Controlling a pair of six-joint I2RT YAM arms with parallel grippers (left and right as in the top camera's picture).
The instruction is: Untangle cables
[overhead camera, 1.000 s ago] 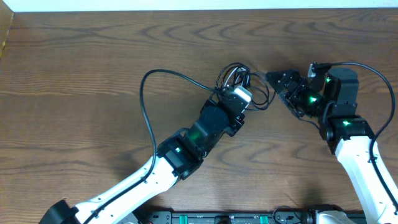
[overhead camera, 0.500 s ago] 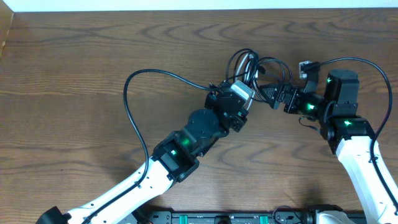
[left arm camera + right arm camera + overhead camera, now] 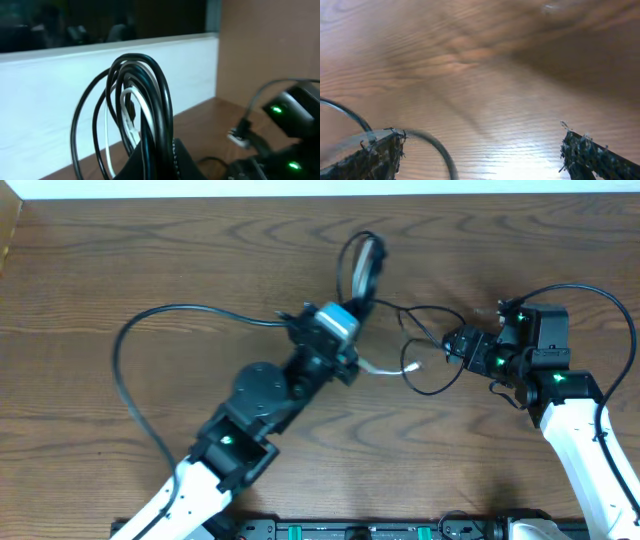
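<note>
Cables (image 3: 366, 262) bunch just beyond my left tool (image 3: 357, 292), clamped tight, now dragged leftward from my right tool (image 3: 452, 342), gaping wide, empty; loose strands trail across the tabletop (image 3: 150, 260) between.

1. Robot arms: two, the left arm (image 3: 250, 395) and the right arm (image 3: 570, 415).
2. Grippers: two as well, one per arm. That's the left gripper (image 3: 358, 288) and the right gripper (image 3: 452, 343).
3. White cable (image 3: 131, 117): just the one, threaded in among the dark loops.
4. Black cables (image 3: 156, 100): a few for sure, but the loops overlap too much in the bundle for an exact count. A loose black loop (image 3: 437, 345) also lies on the table, and it's not clear whether it counts as an extra cable.
5. Plug ends: only one small pale plug end (image 3: 411, 365) shows clearly.
6. Thick arm wires: two, a left arm wire (image 3: 200, 308) and a right arm wire (image 3: 575, 286).
7. Wooden table (image 3: 120, 250): one.
</note>
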